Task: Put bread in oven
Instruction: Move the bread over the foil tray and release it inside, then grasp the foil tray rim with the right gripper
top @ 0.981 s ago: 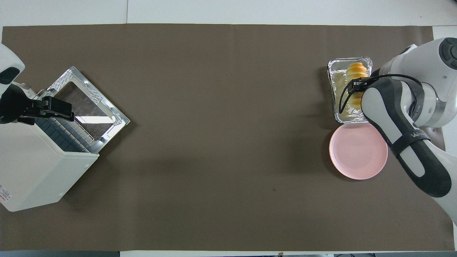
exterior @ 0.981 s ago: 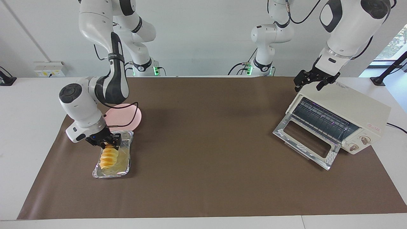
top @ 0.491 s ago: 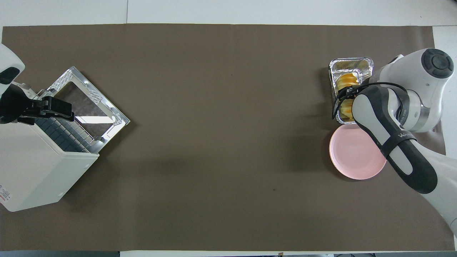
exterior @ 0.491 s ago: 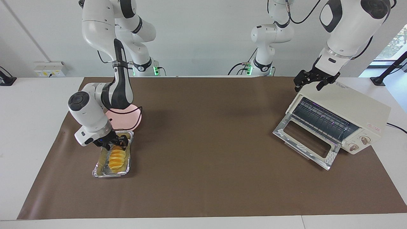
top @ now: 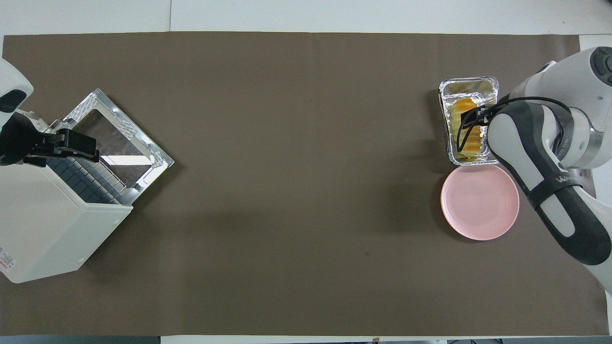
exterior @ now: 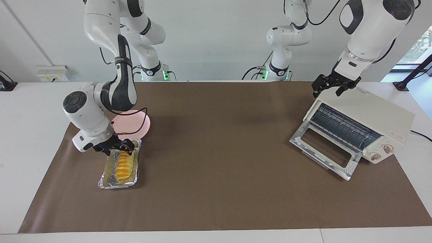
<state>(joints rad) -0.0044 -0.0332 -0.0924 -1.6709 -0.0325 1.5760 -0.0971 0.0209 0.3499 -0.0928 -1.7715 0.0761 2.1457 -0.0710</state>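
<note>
Bread [exterior: 122,165]: lay in the foil tray [exterior: 105,184].
Right tool [exterior: 114,147]: released, apparently just above it.
Left tool [exterior: 332,86]: open, over the oven [exterior: 381,116].
Risk: grasping the ridged loaf's end could tip it.

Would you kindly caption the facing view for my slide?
Bread lies in the foil tray beneath the right tool; oven door open.
</note>
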